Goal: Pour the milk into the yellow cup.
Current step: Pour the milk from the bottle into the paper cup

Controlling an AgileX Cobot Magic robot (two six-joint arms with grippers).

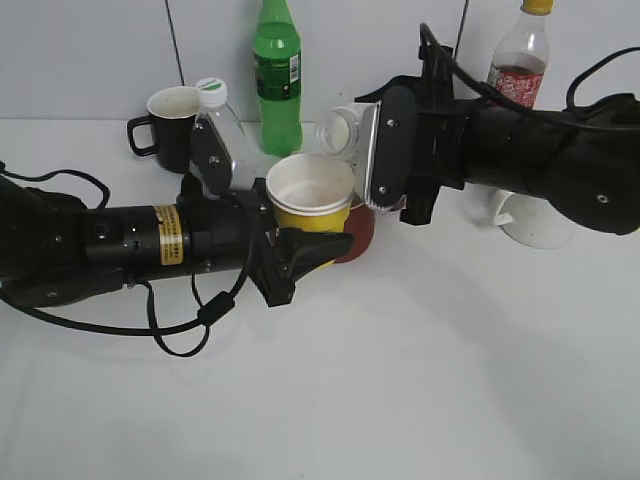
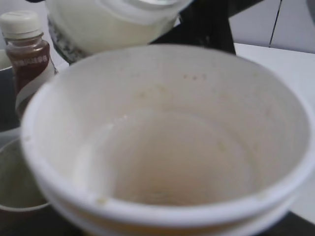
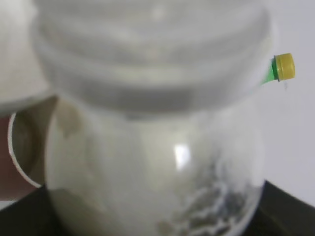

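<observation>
My left gripper (image 1: 318,250) is clamped on the yellow cup (image 1: 311,195), held upright above the table (image 1: 420,380). My right gripper (image 1: 372,150) grips the milk bottle (image 1: 341,128), tipped sideways, mouth just beside the cup rim. The cup's inside looks dry; a dark-red mug (image 1: 358,233) stands just behind.

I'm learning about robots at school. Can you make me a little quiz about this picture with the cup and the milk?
1. True or false: the yellow cup already has milk in it.
2. Which gripper holds the cup? A) left gripper B) right gripper C) neither
3. Fill in: the milk bottle is tipped on its ____, with its open neck toward the cup.

Key
1. False. The left wrist view shows the inside empty, with only faint stains.
2. A. The right gripper holds the milk bottle.
3. Side.
</observation>
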